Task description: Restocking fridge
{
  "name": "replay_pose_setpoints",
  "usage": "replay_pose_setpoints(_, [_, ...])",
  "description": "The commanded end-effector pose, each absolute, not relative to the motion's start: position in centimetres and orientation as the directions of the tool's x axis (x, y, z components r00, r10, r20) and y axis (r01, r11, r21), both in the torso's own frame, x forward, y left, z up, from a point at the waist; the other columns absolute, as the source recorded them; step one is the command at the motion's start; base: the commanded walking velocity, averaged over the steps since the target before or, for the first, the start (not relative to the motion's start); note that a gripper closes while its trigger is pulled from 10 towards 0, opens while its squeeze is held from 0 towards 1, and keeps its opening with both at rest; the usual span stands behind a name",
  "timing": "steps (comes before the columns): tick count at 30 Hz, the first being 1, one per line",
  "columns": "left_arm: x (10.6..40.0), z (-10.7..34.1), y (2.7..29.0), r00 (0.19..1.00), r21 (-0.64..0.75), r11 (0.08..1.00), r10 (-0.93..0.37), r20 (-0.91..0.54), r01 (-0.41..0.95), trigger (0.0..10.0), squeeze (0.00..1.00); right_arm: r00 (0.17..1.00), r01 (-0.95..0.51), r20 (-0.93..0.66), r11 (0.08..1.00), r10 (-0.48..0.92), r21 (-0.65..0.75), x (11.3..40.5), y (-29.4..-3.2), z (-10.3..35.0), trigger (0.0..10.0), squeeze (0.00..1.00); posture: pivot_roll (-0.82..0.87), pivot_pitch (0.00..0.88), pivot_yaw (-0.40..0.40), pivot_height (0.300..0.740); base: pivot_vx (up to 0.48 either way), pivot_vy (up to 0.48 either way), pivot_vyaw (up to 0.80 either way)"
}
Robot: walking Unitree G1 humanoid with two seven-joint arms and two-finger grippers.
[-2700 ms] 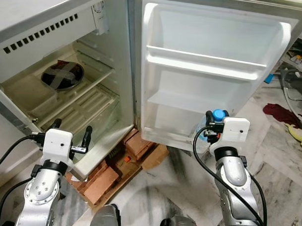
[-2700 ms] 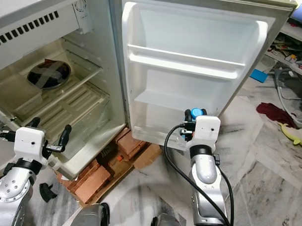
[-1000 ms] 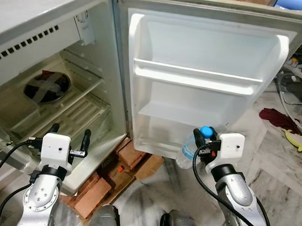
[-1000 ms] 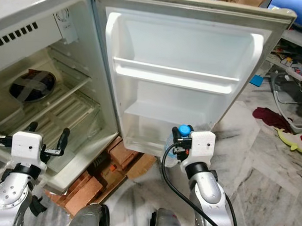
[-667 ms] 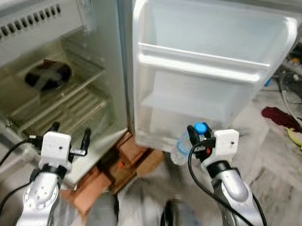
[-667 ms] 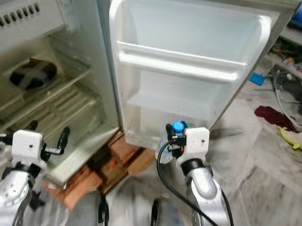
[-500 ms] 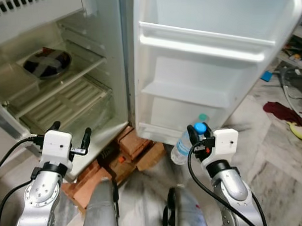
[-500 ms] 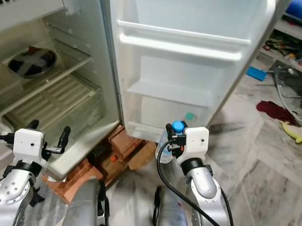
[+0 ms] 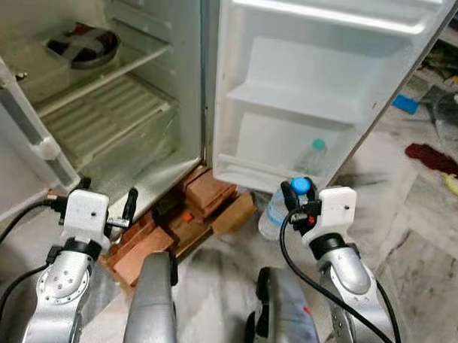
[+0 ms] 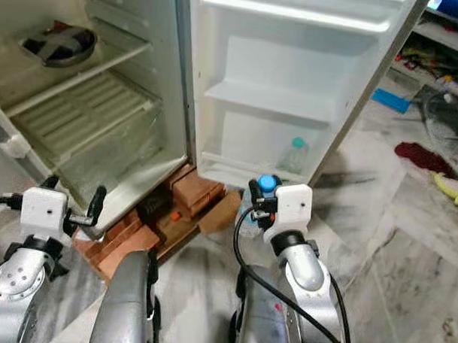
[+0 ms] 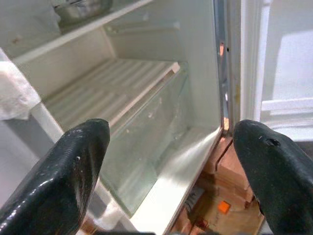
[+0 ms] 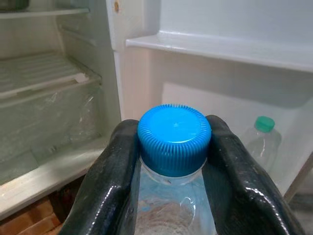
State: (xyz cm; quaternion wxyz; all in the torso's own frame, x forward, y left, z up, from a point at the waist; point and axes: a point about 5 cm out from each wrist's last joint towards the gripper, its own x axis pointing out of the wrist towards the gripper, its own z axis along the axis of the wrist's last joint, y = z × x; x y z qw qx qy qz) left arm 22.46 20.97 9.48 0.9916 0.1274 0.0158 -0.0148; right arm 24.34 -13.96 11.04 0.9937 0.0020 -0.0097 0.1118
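Gripping a blue-capped bottle by its neck – right pincer clenched, left pincer spread wide

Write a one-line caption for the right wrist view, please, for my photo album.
The right gripper clamps a blue-capped water bottle by its neck before the open fridge door, where a green-capped bottle already stands.

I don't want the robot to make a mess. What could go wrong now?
1. The right tool pinches the bottle only at its neck, under the blue cap, so it might swing or slip while being lifted.
2. A green-capped bottle already stands in the bottom door shelf; the new one could knock it over.
3. Bricks stick out under the fridge, near the robot's legs, so it might bump them.
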Motion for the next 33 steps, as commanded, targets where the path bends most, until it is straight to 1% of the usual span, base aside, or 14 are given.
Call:
replay_pose_setpoints(1, [22.2,9.4,20.8,0.999,0.259,0.965,-0.031,-0.035,0.039,10.0,0.0,0.977,-0.206,0.056,0.978,0.207,-0.024,24.6,-14.4,11.7,10.0,0.0,0.0,0.148,-0.025,0.616,0.0,0.0,0.0])
replay_pose_setpoints(4, [22.3,9.5,20.7,0.999,0.267,0.963,-0.033,-0.03,0.039,10.0,0.0,0.977,-0.201,0.069,0.979,0.202,-0.03,24.9,-14.4,11.9,10.0,0.0,-0.01,0.161,-0.025,0.616,0.0,0.0,0.0])
replay_pose_setpoints(12, [22.6,9.6,20.3,0.999,0.257,0.965,-0.047,-0.025,0.052,10.0,0.0,0.975,-0.195,0.099,0.979,0.2,-0.057,25.6,-14.3,12.5,10.0,0.0,-0.01,0.16,-0.029,0.616,0.271,0.0,0.0])
replay_pose_setpoints(30, [22.7,9.5,19.9,0.998,0.247,0.967,-0.058,-0.026,0.063,10.0,0.0,0.978,-0.181,0.095,0.982,0.186,-0.058,25.2,-14.3,12.1,10.0,0.0,-0.01,0.164,-0.026,0.616,0.28,0.0,0.0])
replay_pose_setpoints(33, [22.7,9.5,19.9,0.998,0.244,0.968,-0.052,-0.024,0.056,10.0,0.0,0.978,-0.181,0.096,0.982,0.186,-0.058,25.3,-14.3,12.1,10.0,0.0,-0.01,0.163,-0.026,0.616,0.0,0.0,0.0])
